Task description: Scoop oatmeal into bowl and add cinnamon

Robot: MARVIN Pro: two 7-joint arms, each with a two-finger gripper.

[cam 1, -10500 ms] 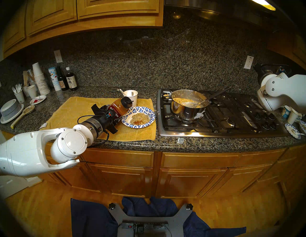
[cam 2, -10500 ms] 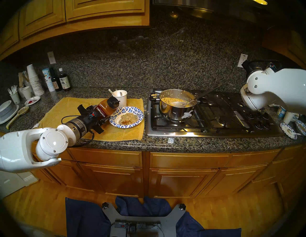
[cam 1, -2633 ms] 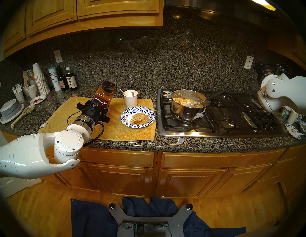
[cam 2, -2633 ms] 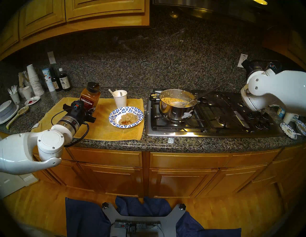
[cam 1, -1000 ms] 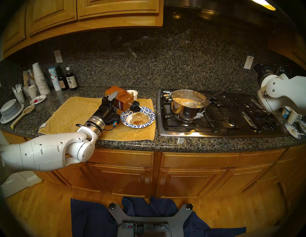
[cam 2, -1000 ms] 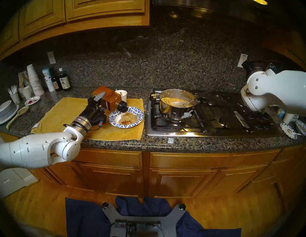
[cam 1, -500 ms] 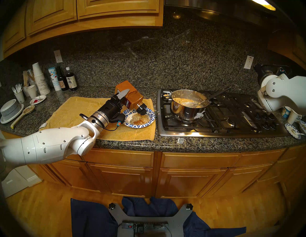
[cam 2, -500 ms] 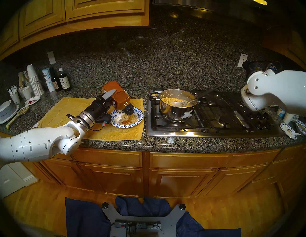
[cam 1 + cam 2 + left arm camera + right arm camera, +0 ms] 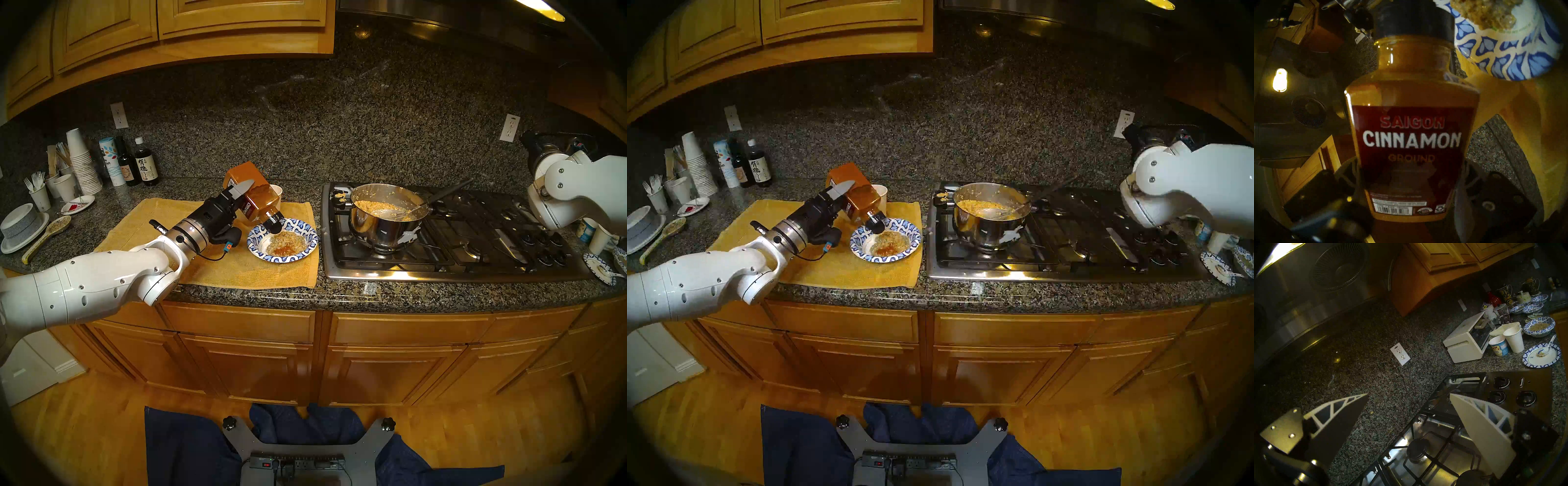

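Over yellow towel (image 9: 163, 234), left gripper (image 9: 246, 191) clamped cinnamon (image 9: 256, 193) cap-down above bowl (image 9: 307, 234) to dust oatmeal (image 9: 288, 241); right gripper (image 9: 1407, 400) gaped empty

Dim, warm kitchen light, dark fisheye rims.
Range hood lamp (image 9: 543, 10) glares above the stove (image 9: 451, 234); left wrist view blurs.

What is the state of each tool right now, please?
Left tool: closed on the cinnamon jar, tipped cap-down over the paper bowl.
Right tool: open, holding nothing.
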